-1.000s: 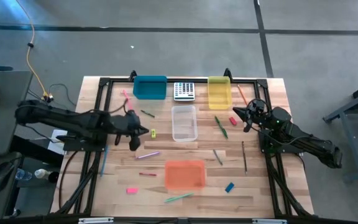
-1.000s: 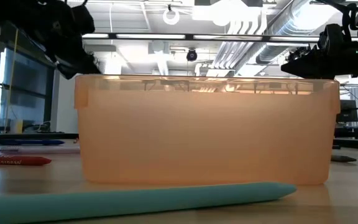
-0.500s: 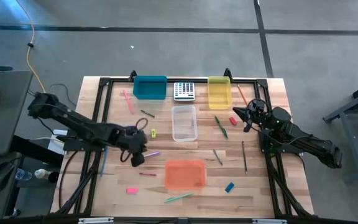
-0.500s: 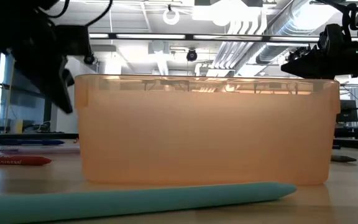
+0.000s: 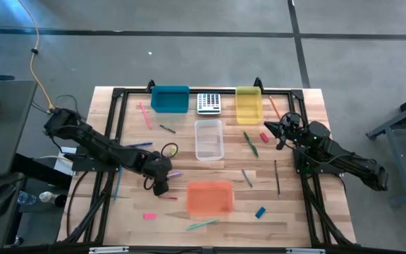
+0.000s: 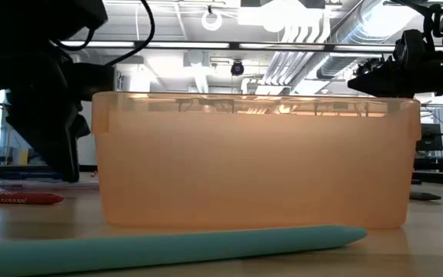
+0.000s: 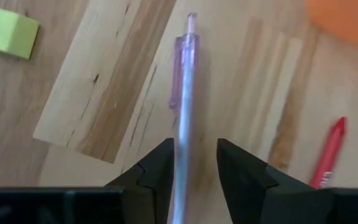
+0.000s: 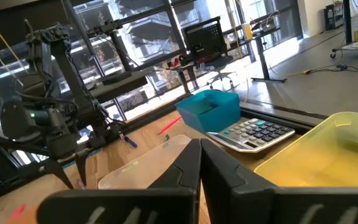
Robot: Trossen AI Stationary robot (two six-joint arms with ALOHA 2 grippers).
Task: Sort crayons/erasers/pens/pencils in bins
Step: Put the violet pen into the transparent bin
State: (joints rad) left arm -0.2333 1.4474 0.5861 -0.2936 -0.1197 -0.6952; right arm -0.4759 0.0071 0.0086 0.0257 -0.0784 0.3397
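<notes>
Purple pen (image 7: 184,81) flat on the wooden table (image 5: 287,212), lined up in the gap between the left claw (image 7: 192,163) fingers (image 7: 157,171), neither finger gripping it. Left claw released, low over the table just left of the orange bin (image 5: 209,197). Yellow-green eraser (image 7: 6,32) near the pen's far end, off to one side; red crayon (image 7: 328,152) on the pen's other side, close to the orange bin's corner. Same crayon (image 6: 18,198) on the table in the low view, beside the dark left claw (image 6: 48,123). Right claw (image 5: 279,134) clenched, holding nothing, raised near the yellow bin (image 5: 249,104). Clear bin (image 5: 208,140) mid-table, teal bin (image 5: 169,99) and calculator (image 5: 208,103) along the far edge. Teal-green pen (image 6: 168,245) across the front of the orange bin.
</notes>
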